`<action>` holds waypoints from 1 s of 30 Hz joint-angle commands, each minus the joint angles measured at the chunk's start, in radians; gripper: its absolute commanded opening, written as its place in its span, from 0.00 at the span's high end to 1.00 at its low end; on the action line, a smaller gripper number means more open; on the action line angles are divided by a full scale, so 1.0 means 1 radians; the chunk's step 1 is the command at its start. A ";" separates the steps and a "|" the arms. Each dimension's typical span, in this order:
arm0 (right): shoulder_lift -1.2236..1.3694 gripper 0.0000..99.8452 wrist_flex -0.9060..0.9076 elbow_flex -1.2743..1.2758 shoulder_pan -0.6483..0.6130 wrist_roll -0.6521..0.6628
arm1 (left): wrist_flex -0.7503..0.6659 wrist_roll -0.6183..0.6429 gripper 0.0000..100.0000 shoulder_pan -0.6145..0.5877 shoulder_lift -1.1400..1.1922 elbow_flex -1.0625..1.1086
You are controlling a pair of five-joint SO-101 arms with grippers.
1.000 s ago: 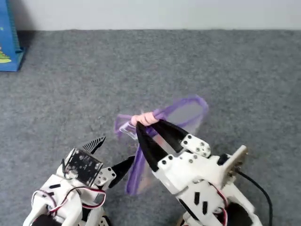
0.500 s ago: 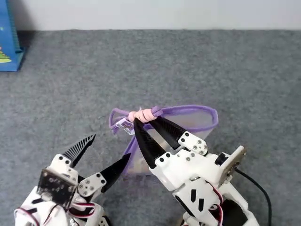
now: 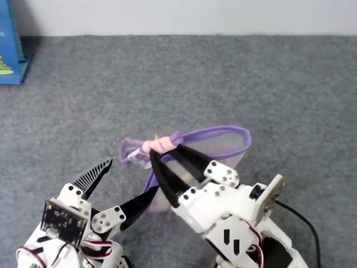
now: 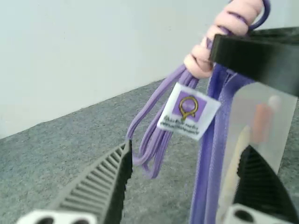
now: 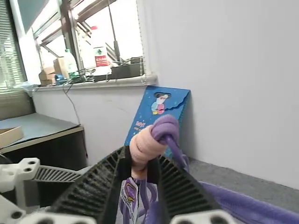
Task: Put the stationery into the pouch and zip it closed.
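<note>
My right tool is clamped on the pink cord at the top of the purple pouch, which hangs over the desk, while my left tool sits with jaws apart just beside the pouch's lower edge.

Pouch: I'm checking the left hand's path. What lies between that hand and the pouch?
In the left wrist view, a purple cord loop and a tag hang between the open left hand and the pouch; nothing else lies there.
</note>
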 commanded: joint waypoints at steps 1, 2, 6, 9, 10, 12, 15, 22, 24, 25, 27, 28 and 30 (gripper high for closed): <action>-0.015 0.99 -0.024 -0.021 -0.045 0.021 | -0.031 0.011 0.65 0.000 -0.011 0.010; -0.015 0.99 -0.024 -0.021 -0.051 0.032 | -0.031 0.011 0.65 0.000 -0.011 0.012; -0.015 0.99 -0.024 -0.021 -0.058 0.048 | -0.028 0.011 0.65 0.000 -0.011 0.013; -0.015 0.99 -0.022 -0.021 -0.059 0.052 | -0.026 0.020 0.65 0.000 -0.011 0.012; -0.015 0.99 -0.022 -0.021 -0.059 0.051 | -0.026 0.038 0.65 0.000 -0.011 0.012; -0.015 0.99 -0.022 -0.021 -0.082 0.051 | -0.031 0.061 0.65 0.000 -0.011 0.013; -0.015 0.99 -0.002 -0.031 -0.134 0.051 | -0.031 0.071 0.65 0.006 -0.011 0.013; -0.013 0.99 0.007 -0.072 -0.088 0.052 | -0.023 0.072 0.65 0.000 -0.014 -0.001; -0.012 0.99 0.010 -0.069 -0.061 0.052 | 0.008 0.072 0.65 0.000 -0.014 -0.033; -0.013 0.99 0.012 -0.068 -0.053 0.052 | 0.031 0.072 0.65 0.000 -0.014 -0.058; -0.013 0.99 0.012 -0.068 -0.048 0.052 | 0.089 0.072 0.65 0.000 -0.014 -0.120; -0.013 0.99 0.012 -0.069 -0.047 0.052 | 0.120 0.072 0.65 0.003 -0.014 -0.157; -0.013 0.99 0.007 -0.069 -0.047 0.052 | 0.176 0.074 0.65 0.006 -0.014 -0.225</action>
